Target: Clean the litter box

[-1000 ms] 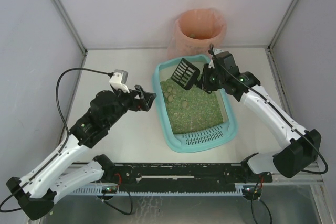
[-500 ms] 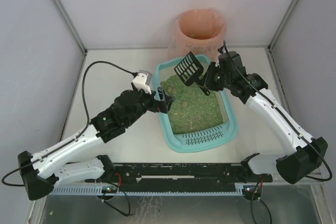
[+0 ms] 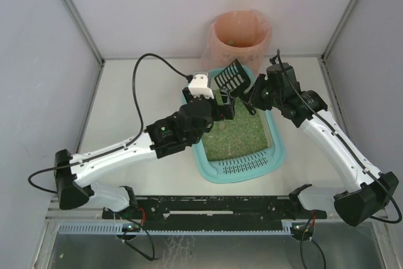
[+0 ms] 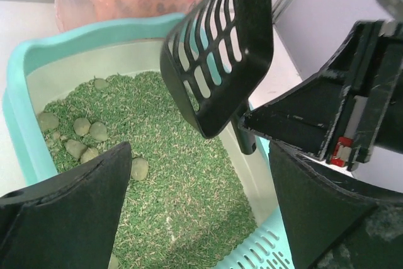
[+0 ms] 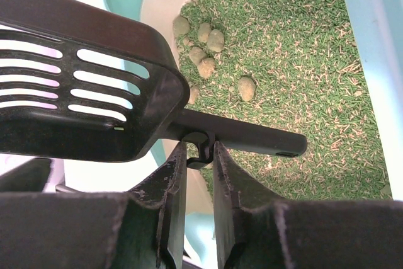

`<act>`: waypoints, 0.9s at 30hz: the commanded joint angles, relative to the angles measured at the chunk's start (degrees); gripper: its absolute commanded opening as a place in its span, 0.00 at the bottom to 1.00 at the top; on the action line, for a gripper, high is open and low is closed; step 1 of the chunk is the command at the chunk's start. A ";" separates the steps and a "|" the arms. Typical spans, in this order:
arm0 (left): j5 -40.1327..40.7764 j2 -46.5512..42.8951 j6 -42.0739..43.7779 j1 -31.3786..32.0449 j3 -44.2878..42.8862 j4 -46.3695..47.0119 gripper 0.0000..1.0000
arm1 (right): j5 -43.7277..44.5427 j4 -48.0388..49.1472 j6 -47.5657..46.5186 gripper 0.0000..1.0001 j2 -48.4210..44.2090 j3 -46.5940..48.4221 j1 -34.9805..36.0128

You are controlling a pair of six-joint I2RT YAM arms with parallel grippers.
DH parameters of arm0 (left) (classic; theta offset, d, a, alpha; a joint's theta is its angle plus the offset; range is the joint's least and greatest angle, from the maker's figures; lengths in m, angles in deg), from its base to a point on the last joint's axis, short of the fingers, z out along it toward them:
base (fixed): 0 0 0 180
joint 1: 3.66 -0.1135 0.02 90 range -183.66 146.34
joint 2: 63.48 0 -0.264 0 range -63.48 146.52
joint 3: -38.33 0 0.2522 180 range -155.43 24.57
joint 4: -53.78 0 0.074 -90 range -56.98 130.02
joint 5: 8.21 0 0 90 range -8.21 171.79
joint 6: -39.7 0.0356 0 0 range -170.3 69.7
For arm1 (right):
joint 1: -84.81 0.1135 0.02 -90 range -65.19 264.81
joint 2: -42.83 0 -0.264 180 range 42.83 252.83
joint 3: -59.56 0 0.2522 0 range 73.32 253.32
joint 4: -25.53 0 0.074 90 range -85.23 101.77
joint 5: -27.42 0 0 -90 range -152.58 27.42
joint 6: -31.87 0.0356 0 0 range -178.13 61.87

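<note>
Litter box (image 3: 242,167) laid lengthwise near-to-far on bench, grate end nearest. Scoop (image 3: 230,75) clamped by handle in right hand (image 5: 196,155), raised over far end. Clumps (image 4: 85,133) seen below, toward far-left corner. Left hand (image 3: 220,108) spread wide, empty, over same end.

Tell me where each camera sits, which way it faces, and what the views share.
Top external: high behind the robot, looking down at the litter box and pink-bagged bin; left arm and right arm show.
Left wrist: on the left arm, facing the bin across the litter; its open left tool shows.
Right wrist: on the right arm, looking down into the box; right tool shows, shut on the scoop.
Shared: scoop and litter in all.
</note>
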 commanded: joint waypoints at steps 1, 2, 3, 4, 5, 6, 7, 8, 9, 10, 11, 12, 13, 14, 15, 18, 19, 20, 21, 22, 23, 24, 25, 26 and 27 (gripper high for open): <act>5.86 3.43 -5.44 1.31 -5.13 -2.43 0.92 | 1.37 1.69 1.07 0.00 -2.04 1.37 -0.26; 6.23 4.13 -6.26 1.28 -5.63 -2.86 0.92 | 1.21 1.82 0.99 0.00 -2.15 1.27 -0.30; 6.44 4.72 -6.81 1.33 -6.02 -3.03 0.91 | 1.05 1.99 0.93 0.00 -2.26 1.09 -0.32; 6.53 5.26 -7.13 1.29 -6.31 -3.02 0.90 | 0.92 2.39 0.87 0.00 -2.45 0.92 -0.36; 6.52 5.78 -7.18 1.28 -6.61 -2.87 0.89 | 0.56 2.79 0.85 0.00 -2.62 0.72 -0.34; 6.55 6.23 -7.19 1.27 -7.01 -2.67 0.88 | 0.27 3.11 0.85 0.00 -2.80 0.51 -0.43; 6.64 6.77 -7.17 1.33 -7.64 -2.52 0.88 | 0.05 3.38 0.91 0.00 -2.91 0.39 -0.41; 6.72 7.46 -7.16 1.26 -8.24 -2.42 0.87 | -0.12 3.39 1.12 0.00 -3.01 0.36 -0.48; 6.67 7.91 -7.04 1.25 -8.71 -2.35 0.87 | -0.43 3.46 1.19 0.00 -2.99 0.35 -0.56; 6.32 8.35 -6.72 1.28 -9.18 -2.13 0.86 | -0.70 3.61 1.20 0.00 -3.01 0.37 -0.63; 5.67 8.65 -6.22 1.27 -9.39 -1.80 0.85 | -0.96 3.71 1.16 0.00 -3.06 0.33 -0.70; 4.47 8.87 -5.22 1.28 -9.31 -1.10 0.84 | -1.47 3.93 1.05 0.00 -3.12 0.22 -0.91; 3.27 8.83 -4.23 1.28 -8.81 -0.34 0.84 | -2.09 4.10 0.96 0.00 -3.23 0.04 -1.23; 1.82 8.76 -3.16 1.25 -7.98 0.64 0.84 | -3.09 4.29 1.01 0.00 -3.32 -0.21 -1.78; 0.30 8.35 -1.95 1.21 -6.66 1.99 0.84 | -4.23 4.60 1.13 0.00 -3.43 -0.45 -2.47; -4.58 5.25 1.41 1.29 0.77 8.77 0.86 | -6.99 5.58 1.88 0.00 -3.83 -1.40 -4.37; -6.49 3.63 2.51 1.31 4.55 11.95 0.86 | -7.52 5.92 2.16 0.00 -3.95 -1.75 -4.87; -8.02 1.71 3.55 1.30 8.21 15.73 0.87 | -7.93 6.30 2.43 0.00 -4.04 -1.97 -5.32; -10.32 -0.09 4.61 1.33 12.35 19.55 0.88 | -8.66 6.62 2.71 0.00 -4.20 -2.06 -5.75; -11.96 -2.01 5.78 1.24 16.36 23.97 0.89 | -9.51 6.94 3.04 0.00 -4.24 -2.08 -6.14; -13.29 -3.54 6.75 1.25 19.84 27.99 0.91 | -10.38 7.45 3.44 0.00 -4.37 -2.25 -6.56; -14.64 -4.42 8.08 1.20 22.37 31.02 0.92 | -11.23 7.91 3.97 0.00 -4.53 -2.45 -6.86; -15.80 -4.81 9.41 1.21 23.79 32.67 0.92 | -12.30 8.47 4.72 0.00 -4.76 -2.59 -7.29; -16.86 -4.83 10.65 1.22 24.39 33.23 0.92 | -13.52 9.20 5.52 0.00 -5.10 -2.84 -7.50; -18.19 -4.47 12.38 1.23 24.43 33.49 0.92 | -14.54 10.16 6.44 0.00 -5.49 -3.39 -7.70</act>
